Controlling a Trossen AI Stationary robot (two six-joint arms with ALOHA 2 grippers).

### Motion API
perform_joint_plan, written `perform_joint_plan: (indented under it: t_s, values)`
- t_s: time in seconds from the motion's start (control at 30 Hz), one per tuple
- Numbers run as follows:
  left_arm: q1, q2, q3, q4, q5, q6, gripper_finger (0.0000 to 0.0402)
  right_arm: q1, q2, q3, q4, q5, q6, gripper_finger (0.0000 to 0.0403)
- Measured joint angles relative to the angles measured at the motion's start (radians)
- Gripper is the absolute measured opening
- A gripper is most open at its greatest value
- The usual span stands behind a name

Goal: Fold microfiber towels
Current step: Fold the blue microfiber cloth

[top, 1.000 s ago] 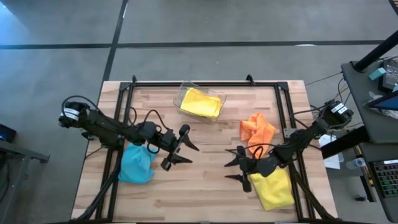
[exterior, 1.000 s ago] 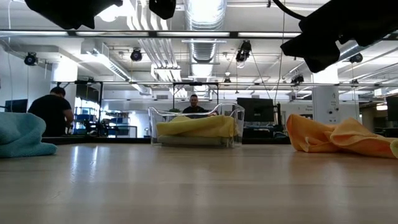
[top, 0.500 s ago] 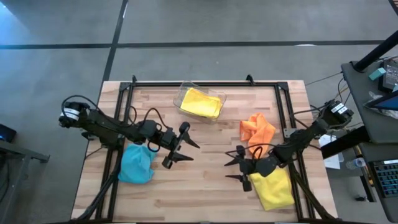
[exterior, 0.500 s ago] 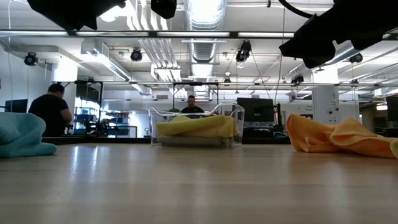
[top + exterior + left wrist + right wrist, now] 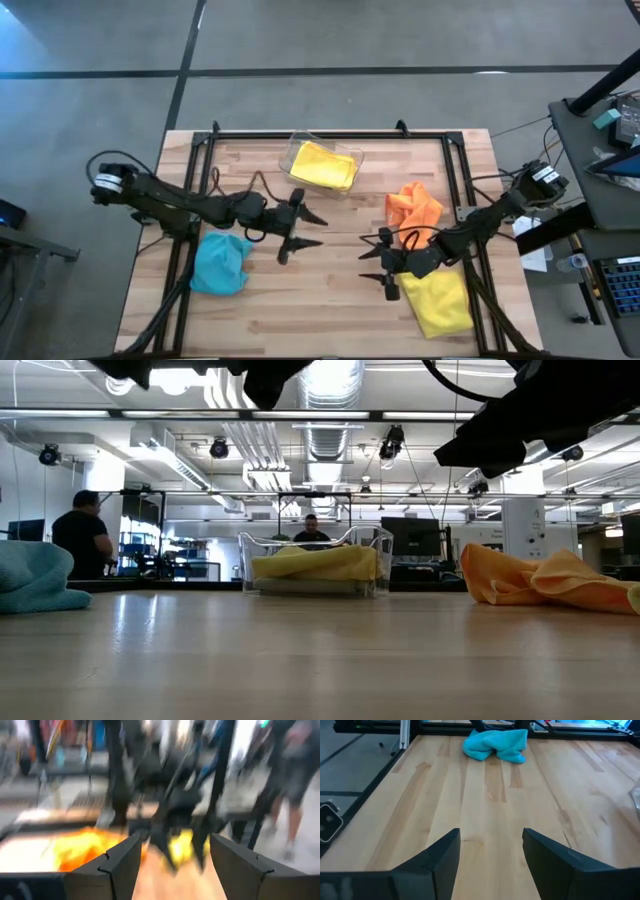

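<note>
A crumpled light blue towel point(image 5: 220, 262) lies on the table's left side. An orange towel point(image 5: 412, 208) lies bunched at the right. One yellow towel point(image 5: 440, 305) lies flat near the front right corner, and another yellow towel point(image 5: 323, 165) rests inside a clear bin point(image 5: 295, 150) at the far middle. My left gripper point(image 5: 320, 231) hangs open above the table's middle, pointing level toward the right edge. My right gripper point(image 5: 365, 260) faces it, open and above bare wood, with the blue towel point(image 5: 497, 744) far ahead of it. Neither holds anything.
Bare wooden tabletop point(image 5: 330, 300) lies between and in front of the grippers. A black metal frame point(image 5: 330, 133) runs along the far and side edges. People stand in the room beyond the table point(image 5: 85, 540).
My left gripper has tipped up from slanting down at the table to pointing level, and has swung to face the right edge. It has stayed open. The towels have not moved.
</note>
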Motion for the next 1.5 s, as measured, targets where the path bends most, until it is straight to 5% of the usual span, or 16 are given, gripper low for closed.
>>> perform_joint_plan:
  t_s: [0.27, 0.53, 1.03, 1.5]
  values:
    - [-0.018, -0.011, 0.327, -0.855, -0.108, 0.042, 0.0219, 0.000, 0.000, 0.000, -0.001, -0.001, 0.022, 0.0205]
    - [-0.093, -0.056, 0.368, -1.322, -0.182, -0.137, 0.0219, 0.000, 0.000, 0.000, -0.008, 0.000, 0.038, 0.0205]
    - [-0.323, -0.312, 0.010, -1.374, -0.210, -0.648, 0.0219, 0.000, 0.000, -0.001, -0.007, 0.000, 0.106, 0.0205]
    - [-0.325, -0.321, -0.085, -1.372, -0.208, -0.665, 0.0219, 0.000, 0.000, -0.001, -0.041, 0.000, 0.197, 0.0205]
